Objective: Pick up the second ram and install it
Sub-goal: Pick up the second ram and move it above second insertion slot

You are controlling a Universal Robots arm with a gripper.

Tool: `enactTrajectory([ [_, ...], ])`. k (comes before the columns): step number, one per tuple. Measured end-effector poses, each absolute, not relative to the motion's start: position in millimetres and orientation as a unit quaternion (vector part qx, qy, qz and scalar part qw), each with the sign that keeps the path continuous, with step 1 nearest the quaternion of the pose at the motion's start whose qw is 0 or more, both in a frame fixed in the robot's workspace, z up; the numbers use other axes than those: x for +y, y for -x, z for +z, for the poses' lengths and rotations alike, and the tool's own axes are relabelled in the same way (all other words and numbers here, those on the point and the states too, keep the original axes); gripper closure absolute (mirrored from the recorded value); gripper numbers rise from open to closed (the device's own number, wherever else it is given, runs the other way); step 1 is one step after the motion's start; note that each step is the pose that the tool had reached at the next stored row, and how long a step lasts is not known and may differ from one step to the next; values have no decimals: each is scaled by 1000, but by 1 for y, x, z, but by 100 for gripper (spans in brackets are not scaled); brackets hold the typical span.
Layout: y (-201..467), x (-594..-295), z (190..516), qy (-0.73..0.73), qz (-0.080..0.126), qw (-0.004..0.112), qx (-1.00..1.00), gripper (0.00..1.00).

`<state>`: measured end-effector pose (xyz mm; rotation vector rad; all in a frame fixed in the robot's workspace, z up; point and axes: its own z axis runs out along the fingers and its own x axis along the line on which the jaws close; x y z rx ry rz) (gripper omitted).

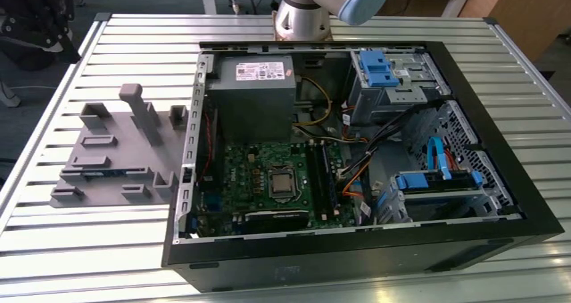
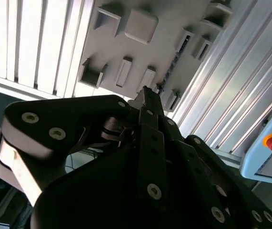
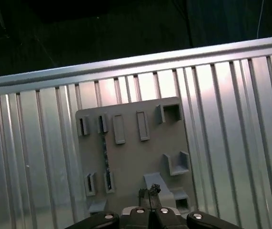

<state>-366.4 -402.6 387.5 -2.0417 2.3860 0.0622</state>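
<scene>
The second ram (image 3: 106, 155) is a thin dark stick standing on edge in the slots of the grey holder tray (image 3: 140, 157). In the second wrist view the ram (image 2: 178, 55) is a dark strip across the tray (image 2: 140, 47). In the exterior view the ram (image 1: 96, 172) lies low in the tray (image 1: 116, 149), to the left of the open computer case (image 1: 357, 149). My gripper (image 3: 150, 192) hangs well above the tray, apart from the ram, over the tray end with the tall block. Its black fingers (image 2: 147, 98) are shut together with nothing between them.
The motherboard (image 1: 277, 176) with its long black memory slots (image 1: 321, 176) lies inside the case, beside the power supply (image 1: 254, 89) and blue drive brackets (image 1: 375, 69). The ribbed metal table (image 1: 107, 55) has bare room around the tray. The arm's base (image 1: 303, 15) stands behind the case.
</scene>
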Motion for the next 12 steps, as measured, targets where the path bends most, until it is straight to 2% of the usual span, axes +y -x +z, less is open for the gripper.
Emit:
enactTrajectory([
  [12,369,-404,386,672,20,0,740,89],
])
